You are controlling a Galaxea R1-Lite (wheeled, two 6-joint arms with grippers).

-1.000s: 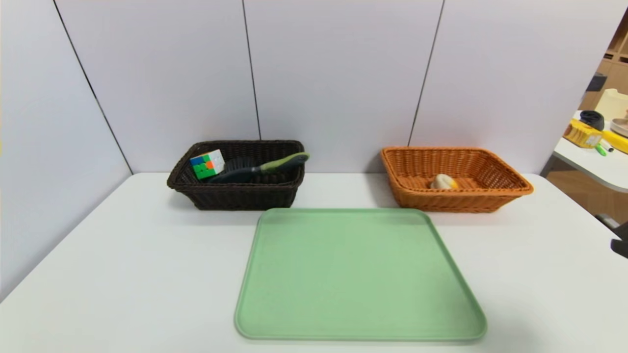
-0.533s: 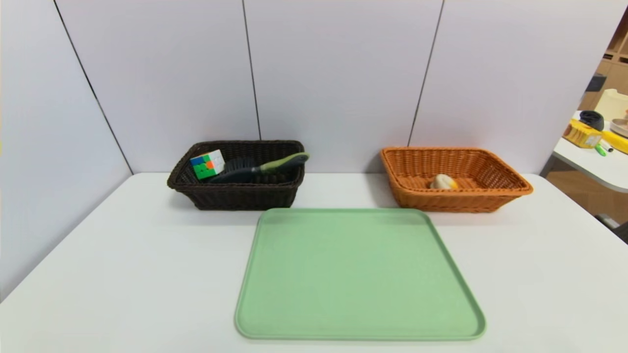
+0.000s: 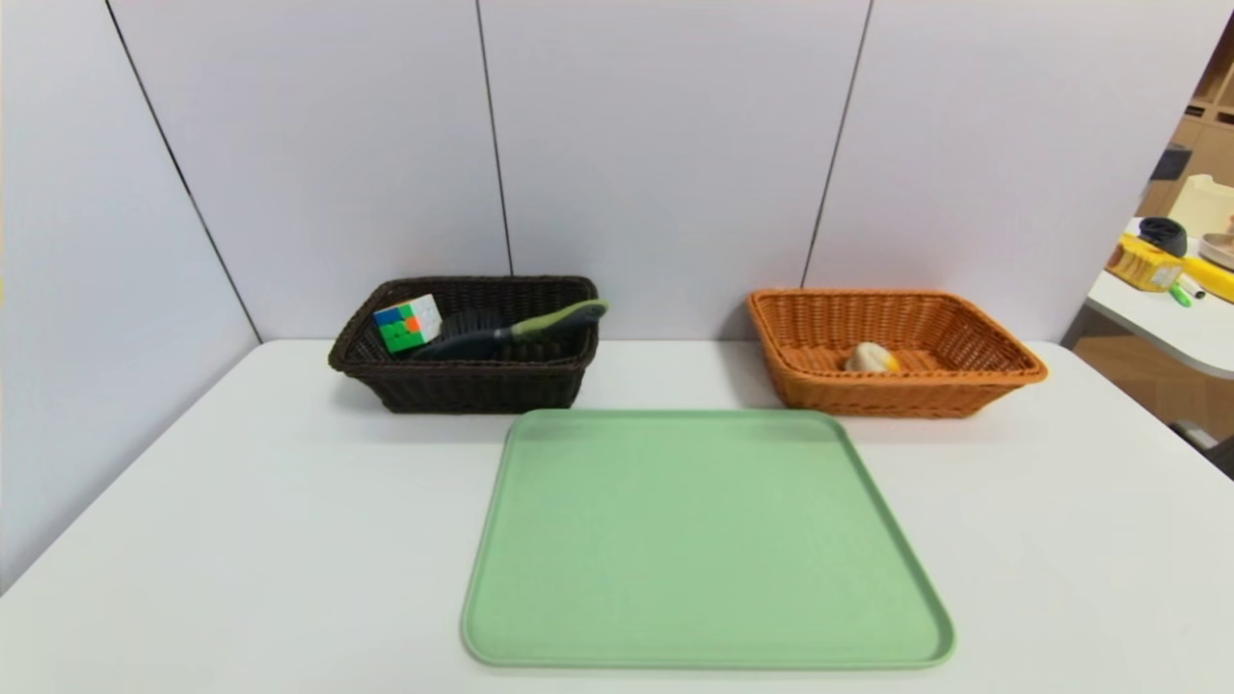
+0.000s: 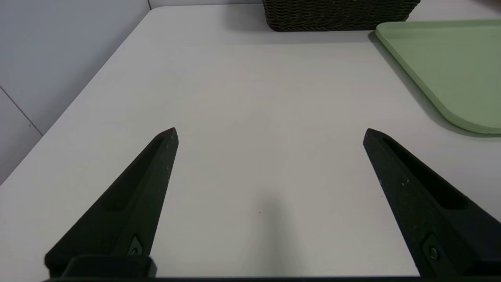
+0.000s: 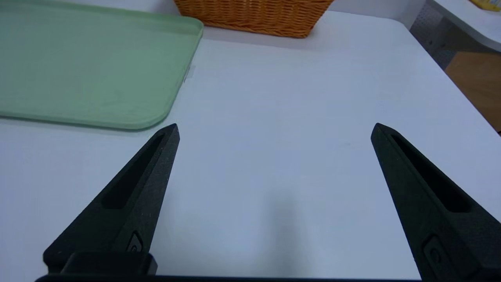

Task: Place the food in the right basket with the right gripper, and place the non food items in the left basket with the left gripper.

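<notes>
The off-white bun with an orange-yellow top (image 3: 871,358) lies inside the orange-tan right basket (image 3: 993,371) at the back right. The dark brown left basket (image 3: 463,384) at the back left holds the multicoloured puzzle cube (image 3: 408,322) and the grey brush with the olive-green handle (image 3: 521,331), whose handle rests on the rim. Neither arm shows in the head view. My left gripper (image 4: 270,133) hangs open over bare table, near the left front. My right gripper (image 5: 275,130) is open over bare table near the right front. Nothing sits between either pair of fingers.
A pale green tray (image 3: 709,540) lies in the middle of the white table (image 3: 241,540), in front of both baskets. Grey wall panels close off the back and left. A side table with clutter (image 3: 1171,280) stands off to the right.
A dark part of the right arm at the right edge of the head view has slipped out of sight. The baskets and their contents have not moved.
</notes>
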